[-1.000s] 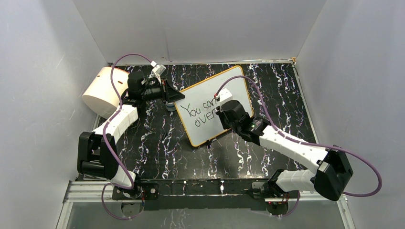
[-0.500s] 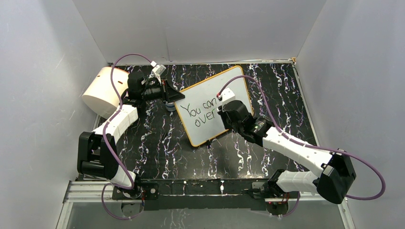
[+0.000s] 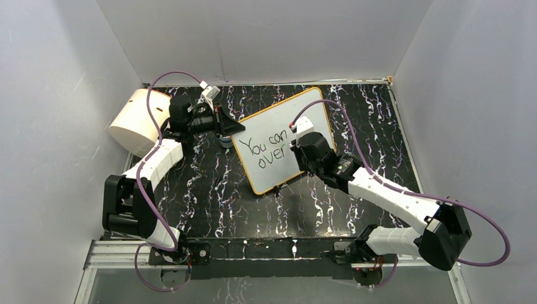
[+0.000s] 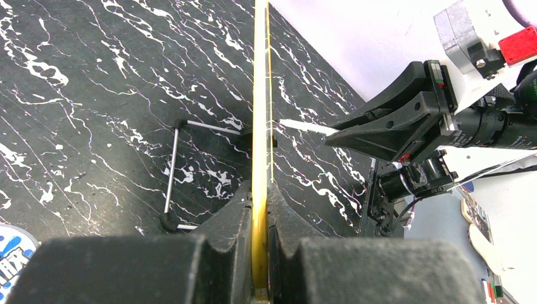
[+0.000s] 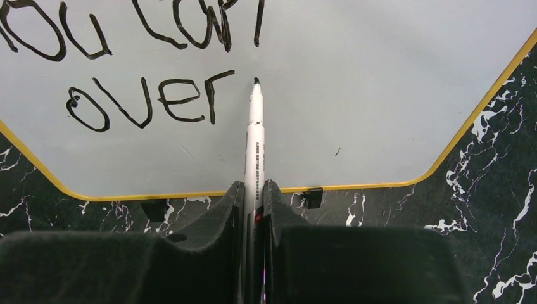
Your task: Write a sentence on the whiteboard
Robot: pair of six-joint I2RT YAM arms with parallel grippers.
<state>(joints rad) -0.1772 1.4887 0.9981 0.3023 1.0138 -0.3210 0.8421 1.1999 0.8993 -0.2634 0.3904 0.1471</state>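
Note:
The whiteboard (image 3: 278,136) with an orange-yellow rim stands tilted on the black marbled table (image 3: 209,183). It carries the sentence (image 3: 266,152) in black marker, reading "You can" and "over" below. My left gripper (image 3: 229,128) is shut on the board's left edge, seen edge-on as a yellow strip (image 4: 259,158) between my fingers (image 4: 228,218). My right gripper (image 3: 296,144) is shut on a white marker (image 5: 254,145). Its black tip (image 5: 256,81) is at the board (image 5: 367,95) just right of "over" (image 5: 149,101). The marker also shows in the left wrist view (image 4: 307,126).
A big cream cylinder (image 3: 136,120) lies at the table's back left, behind my left arm. The board's wire stand (image 4: 174,174) and black clip feet (image 5: 313,197) rest on the table. White walls enclose the table on three sides.
My right gripper has shifted slightly right along the board with the marker, just past the end of "over". The left arm and the board have not moved.

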